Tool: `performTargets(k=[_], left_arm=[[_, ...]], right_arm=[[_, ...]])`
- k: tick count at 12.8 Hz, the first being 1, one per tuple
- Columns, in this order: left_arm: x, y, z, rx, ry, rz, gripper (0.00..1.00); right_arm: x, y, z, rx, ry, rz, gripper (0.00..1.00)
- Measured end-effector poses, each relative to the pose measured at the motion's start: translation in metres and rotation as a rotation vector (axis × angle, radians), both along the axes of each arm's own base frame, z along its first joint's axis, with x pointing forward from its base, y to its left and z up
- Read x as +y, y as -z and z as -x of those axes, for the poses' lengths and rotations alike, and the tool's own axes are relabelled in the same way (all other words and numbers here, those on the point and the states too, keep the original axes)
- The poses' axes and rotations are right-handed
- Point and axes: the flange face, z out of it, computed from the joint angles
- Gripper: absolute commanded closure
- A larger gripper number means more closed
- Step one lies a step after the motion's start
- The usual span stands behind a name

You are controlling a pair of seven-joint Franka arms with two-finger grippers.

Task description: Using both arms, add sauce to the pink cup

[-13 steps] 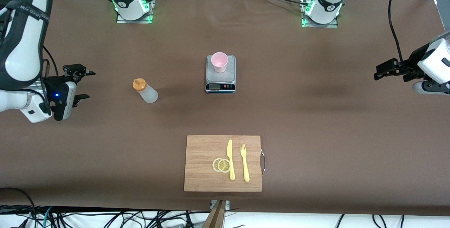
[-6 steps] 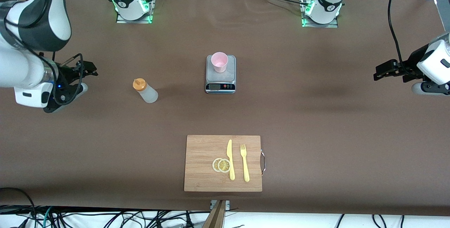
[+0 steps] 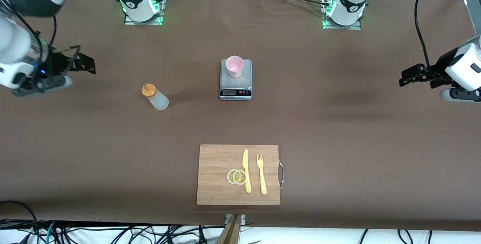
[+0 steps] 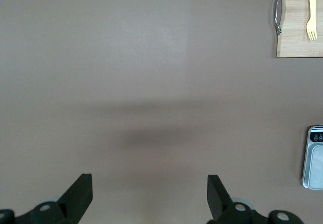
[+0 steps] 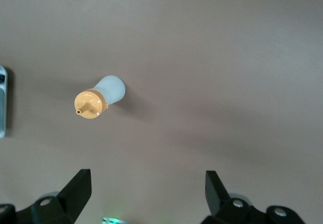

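Right hand [image 3: 87,64]: hovering wide, empty, over the worktop [image 3: 338,131] at its arm's end
Left hand [image 3: 407,75]: waiting wide, empty
Sauce [image 3: 155,97]: standing upright; between right hand and scale [image 3: 235,80]
Cup [image 3: 234,66]: sitting on scale

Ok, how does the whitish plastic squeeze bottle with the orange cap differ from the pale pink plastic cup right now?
The whitish squeeze bottle with the orange cap stands straight on the brown table; the pale pink plastic cup stands on the small grey kitchen scale. The bottle is capped, the cup open-topped. The bottle is toward the right arm's end and nearer the front camera than the cup. Both are upright and untouched by either gripper.
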Motion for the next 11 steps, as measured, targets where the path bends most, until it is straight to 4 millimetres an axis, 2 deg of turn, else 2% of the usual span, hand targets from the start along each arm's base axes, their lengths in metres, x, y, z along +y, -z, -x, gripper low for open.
performTargets(k=[2,3,4,7,11], left_arm=[[0.0,0.0,0.0,0.0,0.0,0.0,0.0],[0.0,0.0,0.0,0.0,0.0,0.0,0.0],[0.0,0.0,0.0,0.0,0.0,0.0,0.0],[0.0,0.0,0.0,0.0,0.0,0.0,0.0],[0.0,0.0,0.0,0.001,0.0,0.0,0.0]], right_arm=[[-0.017,-0.032,0.022,-0.043,0.089,-0.002,0.0],[-0.023,-0.041,0.029,-0.057,0.111,-0.003,0.0],[-0.025,-0.043,0.032,-0.06,0.124,-0.002,0.0],[-0.025,-0.028,0.028,-0.036,0.15,0.004,0.0],[-0.022,-0.02,0.022,-0.023,0.147,0.007,0.0]])
